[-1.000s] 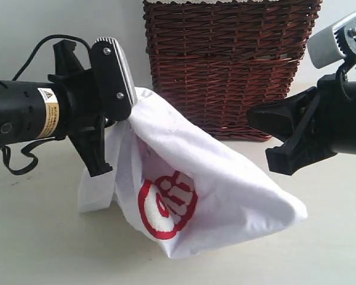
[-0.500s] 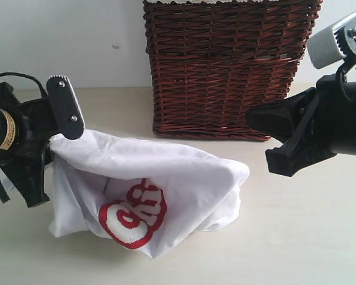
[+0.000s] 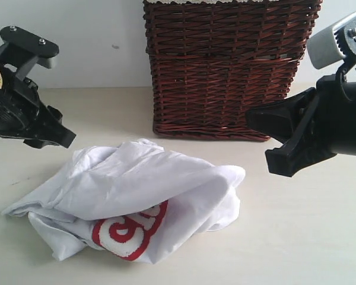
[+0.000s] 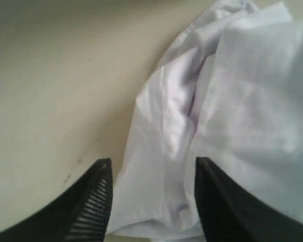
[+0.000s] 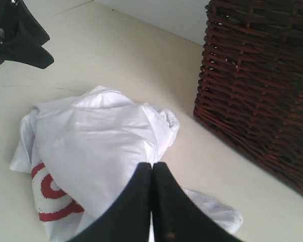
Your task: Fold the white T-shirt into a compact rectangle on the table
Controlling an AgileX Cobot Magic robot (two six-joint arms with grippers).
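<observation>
The white T-shirt (image 3: 142, 184) lies in a crumpled heap on the table (image 3: 308, 243), its red-outlined lettering (image 3: 127, 231) showing at the front. My left gripper (image 3: 56, 98) hangs open above and to the left of the heap, holding nothing. In the left wrist view its jaws (image 4: 152, 166) stand apart over a bunched edge of the T-shirt (image 4: 232, 101). My right gripper (image 3: 258, 127) hovers shut and empty to the right of the shirt. The right wrist view has its tips (image 5: 152, 166) pressed together above the T-shirt (image 5: 96, 131).
A dark brown wicker basket (image 3: 225, 65) stands at the back of the table, just behind the shirt and close to my right gripper; the right wrist view also shows the basket (image 5: 262, 75). Bare table (image 5: 91, 60) stretches in front and to the left.
My left gripper has opened, let go of the shirt and swung left and slightly down. The shirt, held up a second ago, has dropped into a low heap. The right arm stayed still.
</observation>
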